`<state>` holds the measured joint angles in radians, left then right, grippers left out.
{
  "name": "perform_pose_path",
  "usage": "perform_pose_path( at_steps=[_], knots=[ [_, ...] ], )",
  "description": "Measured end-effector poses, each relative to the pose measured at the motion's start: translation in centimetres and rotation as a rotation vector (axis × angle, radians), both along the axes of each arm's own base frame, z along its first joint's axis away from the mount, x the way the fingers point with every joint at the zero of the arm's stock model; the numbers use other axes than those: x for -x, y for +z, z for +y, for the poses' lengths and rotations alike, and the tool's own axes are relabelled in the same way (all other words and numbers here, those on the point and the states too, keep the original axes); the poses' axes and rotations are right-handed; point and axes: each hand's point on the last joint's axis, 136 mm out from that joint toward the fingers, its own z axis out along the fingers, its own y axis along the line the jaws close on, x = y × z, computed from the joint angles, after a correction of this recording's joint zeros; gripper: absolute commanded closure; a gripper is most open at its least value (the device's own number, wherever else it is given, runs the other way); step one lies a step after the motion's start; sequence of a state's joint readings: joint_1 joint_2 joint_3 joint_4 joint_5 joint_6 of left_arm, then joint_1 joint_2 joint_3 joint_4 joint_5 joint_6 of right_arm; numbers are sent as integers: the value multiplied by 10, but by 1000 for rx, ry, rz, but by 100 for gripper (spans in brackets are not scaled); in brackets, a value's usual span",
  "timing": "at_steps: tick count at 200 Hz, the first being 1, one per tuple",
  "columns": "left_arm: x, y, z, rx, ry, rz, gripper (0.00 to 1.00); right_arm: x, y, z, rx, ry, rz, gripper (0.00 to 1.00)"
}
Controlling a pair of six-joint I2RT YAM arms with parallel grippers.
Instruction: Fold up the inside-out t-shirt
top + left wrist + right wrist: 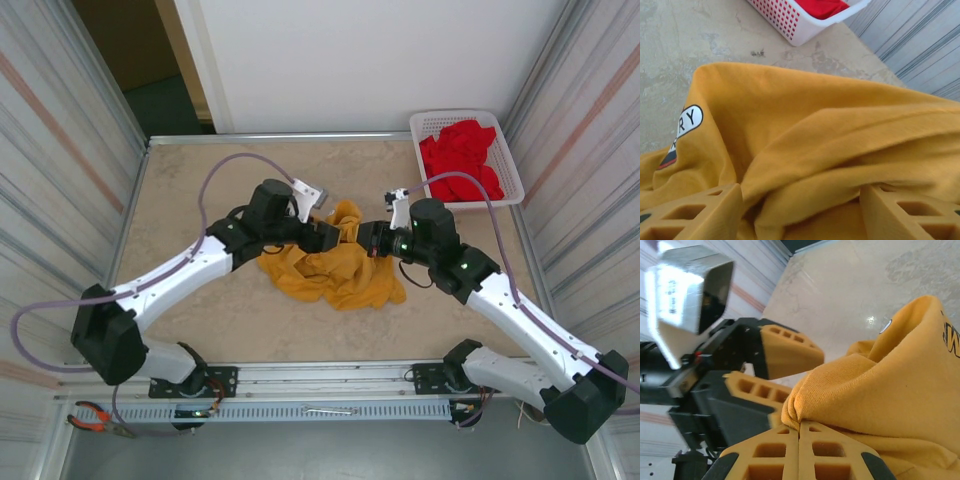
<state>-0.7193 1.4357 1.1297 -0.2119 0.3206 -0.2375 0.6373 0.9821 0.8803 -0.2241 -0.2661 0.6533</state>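
Where the right end effector (799,424) pinches it, the t-shirt (880,385) bunches.

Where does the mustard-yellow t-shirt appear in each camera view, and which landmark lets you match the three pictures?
Top external: the mustard-yellow t-shirt lies crumpled at the table's centre, between the two arms.
Left wrist: it spreads across the middle and bottom.
Right wrist: it takes up the right half.
Shared landmark: the beige marbled tabletop, at upper left in the left wrist view and along the top in the right wrist view.
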Motion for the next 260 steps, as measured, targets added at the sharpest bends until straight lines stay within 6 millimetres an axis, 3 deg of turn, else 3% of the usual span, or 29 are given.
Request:
perform_pose_path(
  at_steps=[16,24,52,61,65,69,75,82,92,108,125,149,178,227,260],
  knots=[
    [-7,-9,-8,-20,-15,4,33,1,0,1,1,1,-1,100],
    [-9,-12,-12,-20,-28,6,38,1,-1,0,2,0,0,100],
    [-6,-21,-26,6,-95,31,100,-2,-3,-2,1,-10,-1,100],
    [-4,-21,-28,19,-110,41,100,-6,-7,-4,7,-22,6,100],
    [-3,-20,-29,25,-115,44,100,-8,-9,-5,9,-28,10,89],
    [-3,-19,-29,34,-115,50,100,-11,-12,-7,15,-38,16,67],
    [-4,-17,-30,47,-113,51,100,-14,-20,-11,25,-57,33,48],
    [-5,-13,-29,63,-107,53,100,-18,-30,-16,46,-85,51,38],
    [-8,-10,-26,76,-85,62,100,-22,-46,-25,82,-130,87,33],
    [-9,-5,-16,93,-42,81,100,-22,-71,-38,144,-199,151,31],
    [-6,3,-6,112,-4,94,100,-14,-82,-39,181,-244,185,28],
    [3,12,3,129,25,109,100,12,-73,-19,178,-236,151,26],
    [8,7,8,123,50,144,100,34,-58,-1,196,-243,87,30],
    [14,-3,13,97,79,218,100,26,-32,13,253,-312,-12,45],
    [16,6,10,121,77,245,100,10,-41,18,317,-336,-16,47]
  ],
)
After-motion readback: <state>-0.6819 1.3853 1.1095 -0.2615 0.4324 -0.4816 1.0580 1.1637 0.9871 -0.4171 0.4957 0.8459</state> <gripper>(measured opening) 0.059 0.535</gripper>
